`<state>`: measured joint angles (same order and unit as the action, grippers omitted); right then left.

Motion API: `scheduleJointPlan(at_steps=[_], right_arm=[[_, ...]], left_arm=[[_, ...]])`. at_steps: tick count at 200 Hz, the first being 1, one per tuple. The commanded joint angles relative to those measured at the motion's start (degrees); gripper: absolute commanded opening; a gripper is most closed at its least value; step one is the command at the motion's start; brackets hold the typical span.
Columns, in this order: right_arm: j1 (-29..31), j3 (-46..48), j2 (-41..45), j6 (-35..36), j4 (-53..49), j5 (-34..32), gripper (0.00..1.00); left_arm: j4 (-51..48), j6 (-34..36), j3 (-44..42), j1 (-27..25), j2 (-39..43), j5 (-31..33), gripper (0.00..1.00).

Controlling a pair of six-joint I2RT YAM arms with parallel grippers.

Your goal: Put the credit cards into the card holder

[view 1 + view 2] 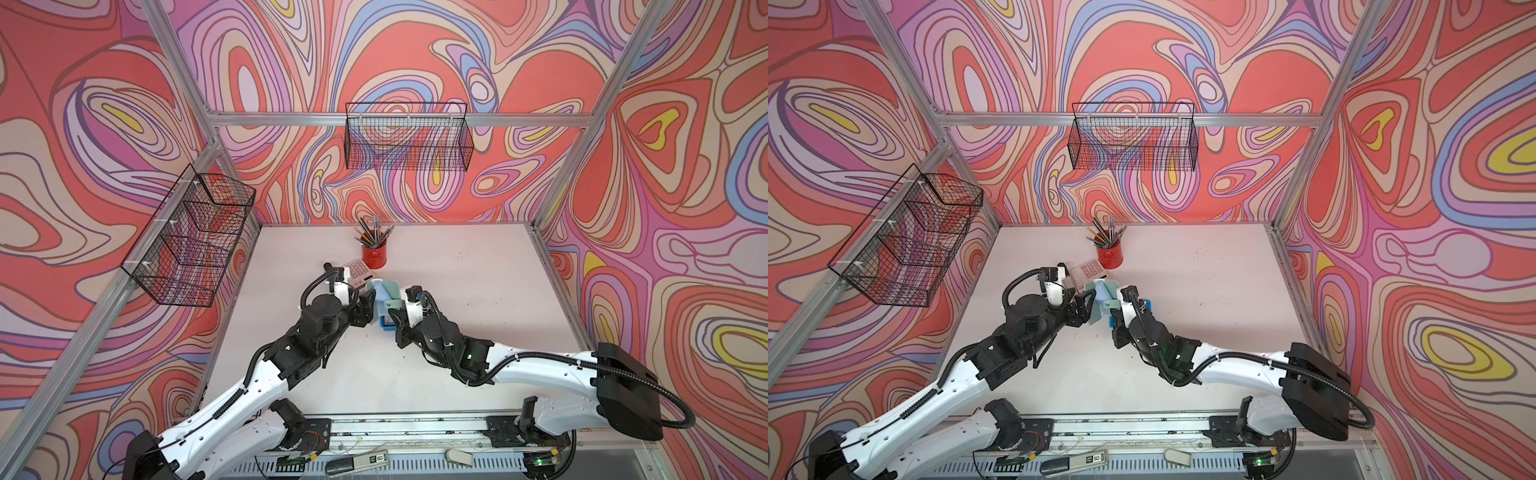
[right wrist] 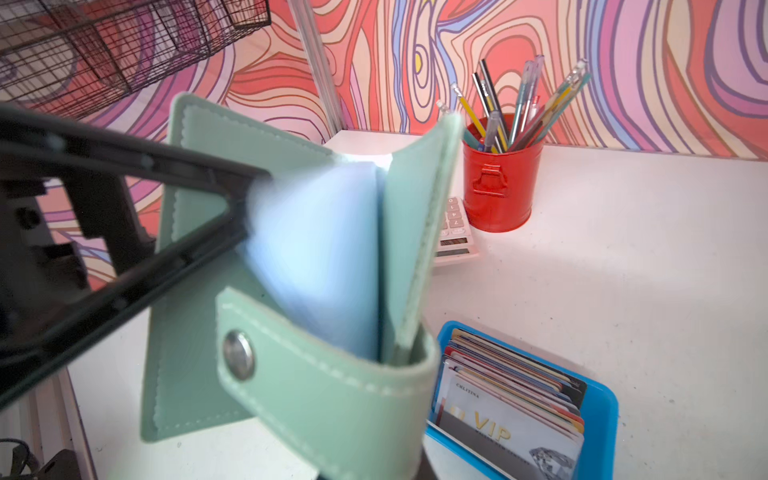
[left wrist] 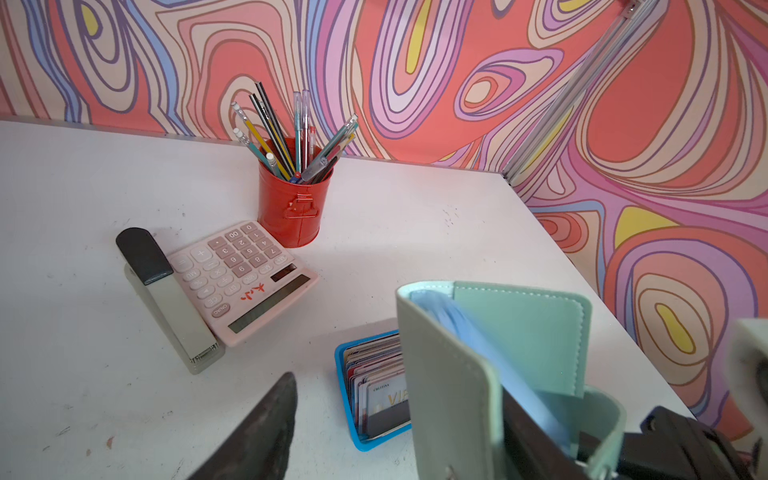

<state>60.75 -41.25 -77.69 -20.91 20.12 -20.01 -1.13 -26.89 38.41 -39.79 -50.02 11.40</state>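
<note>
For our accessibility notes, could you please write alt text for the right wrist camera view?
A green wallet stands open close to the camera, with a black gripper finger between its cover and blurred blue sleeves. On the white table sit a blue tray of cards, a red pen pot and a calculator.

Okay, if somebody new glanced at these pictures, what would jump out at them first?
The loud red, pink and purple swirl wallpaper all around. Then the open green card holder, held upright mid-table by the right gripper, with a blue tray of cards close by and a red pen cup farther back.
</note>
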Motion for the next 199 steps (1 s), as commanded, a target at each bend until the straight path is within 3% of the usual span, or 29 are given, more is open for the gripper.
scheduleJointPlan(at_steps=[1,20,48,66,86,114,140,174,199], right_arm=[[-1.4,1.0,2.0,-2.5,2.9,2.6,0.00],[-1.6,0.5,2.2,-3.1,2.8,3.9,0.00],[-1.7,-2.8,4.2,-6.3,-2.0,9.7,0.00],[-1.7,-2.4,6.4,-13.6,-6.0,10.5,0.00],[-1.6,1.3,8.8,-20.9,-6.7,11.3,0.00],[-0.4,7.5,8.7,-28.3,-2.7,13.9,0.00],[1.6,10.2,5.4,-31.1,-1.0,14.0,0.00],[4.9,14.3,-1.6,-36.2,9.1,14.2,0.00],[5.5,15.7,-7.3,-39.9,15.5,14.8,0.00]], left_arm=[[-2.2,-1.9,-0.2,0.2,0.0,0.6,0.68],[-1.4,-3.0,-0.2,0.2,1.0,-4.1,0.74],[-2.3,-6.6,-0.6,0.3,1.5,-4.4,0.78],[-7.0,-8.1,0.9,0.2,0.8,-2.9,0.64],[-13.5,-12.1,1.4,0.3,1.9,0.7,0.36],[-16.4,-14.3,-2.9,0.4,5.2,-3.4,0.18],[-17.0,-16.6,-7.5,0.4,8.6,-7.2,0.12],[-14.3,-20.2,-17.5,0.4,13.8,-11.2,0.01],[-11.5,-22.5,-23.6,0.4,18.7,-12.3,0.01]])
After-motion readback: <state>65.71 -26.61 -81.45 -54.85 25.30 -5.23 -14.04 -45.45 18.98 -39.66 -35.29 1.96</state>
